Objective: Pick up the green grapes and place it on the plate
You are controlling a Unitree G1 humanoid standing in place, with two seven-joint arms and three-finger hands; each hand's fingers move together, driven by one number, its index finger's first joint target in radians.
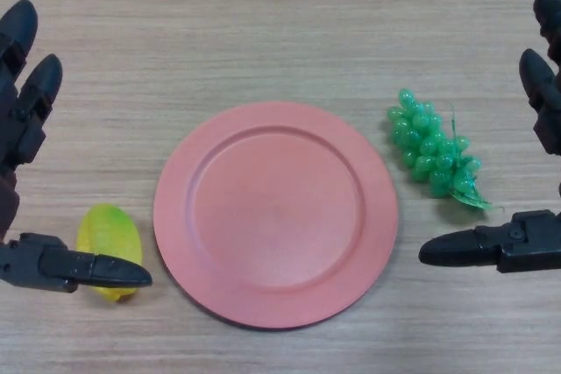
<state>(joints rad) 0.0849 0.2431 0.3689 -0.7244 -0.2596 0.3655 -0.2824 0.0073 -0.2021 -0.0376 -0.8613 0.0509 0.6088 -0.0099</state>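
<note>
A bunch of green grapes [434,151] lies on the wooden table, just right of a pink round plate [275,213] that is bare. My right hand [531,243] is at the right edge, open, with its thumb below the grapes and its fingers [545,85] to their right; it does not touch them. My left hand [26,262] is at the left edge, open, holding nothing.
A yellow-green mango [107,247] lies left of the plate, partly under my left thumb [96,269]. The wooden table [280,24] stretches bare behind the plate.
</note>
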